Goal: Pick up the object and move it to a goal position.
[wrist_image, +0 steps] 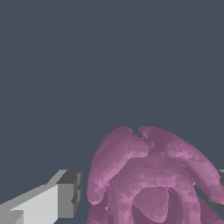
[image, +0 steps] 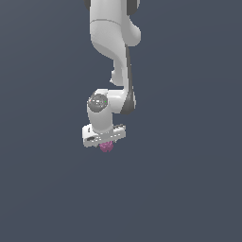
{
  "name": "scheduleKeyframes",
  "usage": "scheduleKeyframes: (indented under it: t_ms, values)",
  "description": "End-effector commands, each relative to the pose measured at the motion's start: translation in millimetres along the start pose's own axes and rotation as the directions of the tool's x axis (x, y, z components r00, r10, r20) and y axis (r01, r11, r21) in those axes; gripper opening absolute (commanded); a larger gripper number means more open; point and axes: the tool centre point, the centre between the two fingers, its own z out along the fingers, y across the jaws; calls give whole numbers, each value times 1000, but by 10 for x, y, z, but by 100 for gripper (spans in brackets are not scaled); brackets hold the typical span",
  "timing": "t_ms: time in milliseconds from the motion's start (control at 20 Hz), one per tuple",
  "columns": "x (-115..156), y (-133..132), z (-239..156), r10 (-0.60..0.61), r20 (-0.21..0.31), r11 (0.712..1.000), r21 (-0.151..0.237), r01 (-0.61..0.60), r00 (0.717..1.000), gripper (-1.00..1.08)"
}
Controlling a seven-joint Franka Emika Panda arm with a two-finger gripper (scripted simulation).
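Observation:
The object, a small pink-magenta lumpy ball (image: 107, 147), lies on the dark floor right under my white gripper (image: 105, 140) in the exterior view. In the wrist view the ball (wrist_image: 148, 183) looks large and sits between the two fingers of the gripper (wrist_image: 146, 199). One grey-tipped finger (wrist_image: 68, 197) stands a narrow gap away from the ball's side. The other finger (wrist_image: 220, 188) shows only as a sliver at the picture's edge, close against the ball. The jaws stand apart around the ball. The hand hides most of the ball in the exterior view.
The floor (image: 189, 189) is plain dark grey-blue with no other objects in view. The white arm (image: 111, 42) reaches in from the top of the exterior view. No goal marker shows.

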Motion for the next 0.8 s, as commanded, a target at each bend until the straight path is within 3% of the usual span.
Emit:
scheduleKeyframes:
  t_ms: [0, 50, 100, 750]
  values:
    - [10, 6, 36, 0, -2, 1000, -1, 0, 1000, 100]
    - [12, 6, 37, 0, -2, 1000, -1, 0, 1000, 100]
    - [12, 6, 37, 0, -2, 1000, -1, 0, 1000, -100]
    - [11, 42, 9, 0, -2, 1000, -1, 0, 1000, -100]
